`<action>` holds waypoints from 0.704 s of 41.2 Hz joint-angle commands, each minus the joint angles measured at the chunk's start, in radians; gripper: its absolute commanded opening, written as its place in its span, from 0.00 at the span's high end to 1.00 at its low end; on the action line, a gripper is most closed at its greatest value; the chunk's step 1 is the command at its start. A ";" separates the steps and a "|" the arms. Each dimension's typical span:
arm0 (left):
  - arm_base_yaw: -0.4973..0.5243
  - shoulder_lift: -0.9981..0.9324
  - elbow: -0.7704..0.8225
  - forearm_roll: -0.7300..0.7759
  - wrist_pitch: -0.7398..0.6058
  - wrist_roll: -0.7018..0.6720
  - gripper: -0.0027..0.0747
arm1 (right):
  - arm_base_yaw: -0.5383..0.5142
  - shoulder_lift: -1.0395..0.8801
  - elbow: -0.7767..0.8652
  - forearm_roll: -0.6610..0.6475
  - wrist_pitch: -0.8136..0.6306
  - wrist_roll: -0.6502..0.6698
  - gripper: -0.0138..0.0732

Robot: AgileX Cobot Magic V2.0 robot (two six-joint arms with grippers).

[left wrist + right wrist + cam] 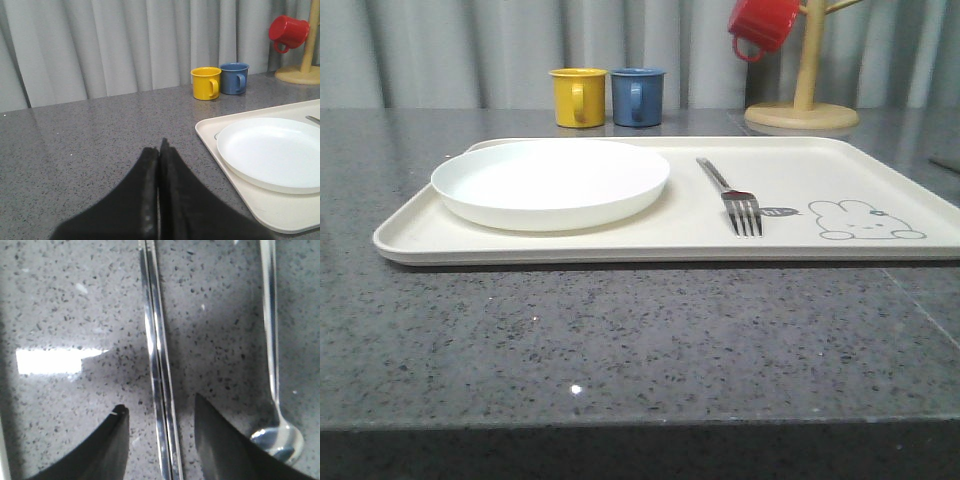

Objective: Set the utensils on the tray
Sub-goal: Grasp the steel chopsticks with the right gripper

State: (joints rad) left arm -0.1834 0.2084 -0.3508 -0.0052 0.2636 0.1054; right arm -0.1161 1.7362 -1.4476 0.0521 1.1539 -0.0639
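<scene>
**A:** Where do your utensils stand right now?

**B:** The plate (550, 182) sits at the left end of the tray (880, 180), and the fork (732, 197) lies to its right, tines toward the near rim, beside the rabbit drawing (865, 221). Those two look done. The chopsticks (159, 370) and the spoon (272, 340) are still on the bare desk (620, 340).

**A:** Which hand should you use?

**B:** Your right hand (160, 422). It hangs released directly over the chopsticks, one finger on each side of the pair. Your left hand (159, 190) is clenched on nothing, over the desk off the tray's left end, so it is poorly placed for this.

**A:** How do the chopsticks lie against the hand?

**B:** Side by side and touching, their long axis running straight through the gap, crosswise to the closing direction. That is the line-up you want; closing should pinch both.

**A:** And the spoon?

**B:** Roughly parallel, just outside one finger, its bowl near that fingertip. You could nudge it as you descend, so keep centred on the pair.
</scene>
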 commanded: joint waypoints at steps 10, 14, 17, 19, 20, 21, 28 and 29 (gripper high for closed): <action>-0.006 0.008 -0.028 -0.008 -0.084 -0.008 0.98 | -0.005 0.013 -0.019 0.002 -0.039 -0.013 0.46; -0.006 0.008 -0.028 -0.008 -0.084 -0.008 0.98 | -0.003 0.022 -0.019 0.001 -0.044 -0.013 0.50; -0.006 0.008 -0.028 -0.008 -0.084 -0.008 0.98 | -0.002 0.023 -0.019 0.000 -0.044 -0.013 0.50; -0.006 0.008 -0.028 -0.008 -0.084 -0.008 0.98 | -0.002 0.023 -0.019 -0.003 -0.045 -0.013 0.52; -0.006 0.008 -0.028 -0.008 -0.084 -0.008 0.98 | -0.002 0.023 -0.019 -0.004 -0.045 -0.013 0.55; -0.006 0.008 -0.028 -0.008 -0.084 -0.008 0.98 | -0.002 0.023 -0.019 -0.007 -0.044 -0.013 0.59; -0.006 0.008 -0.028 -0.008 -0.084 -0.008 0.98 | -0.002 0.023 -0.019 -0.011 -0.031 -0.013 0.85; -0.006 0.008 -0.028 -0.008 -0.084 -0.008 0.98 | -0.002 0.022 -0.019 -0.011 -0.032 -0.012 0.86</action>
State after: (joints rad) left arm -0.1834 0.2084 -0.3508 -0.0052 0.2636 0.1054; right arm -0.1161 1.7980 -1.4457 0.0443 1.1261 -0.0663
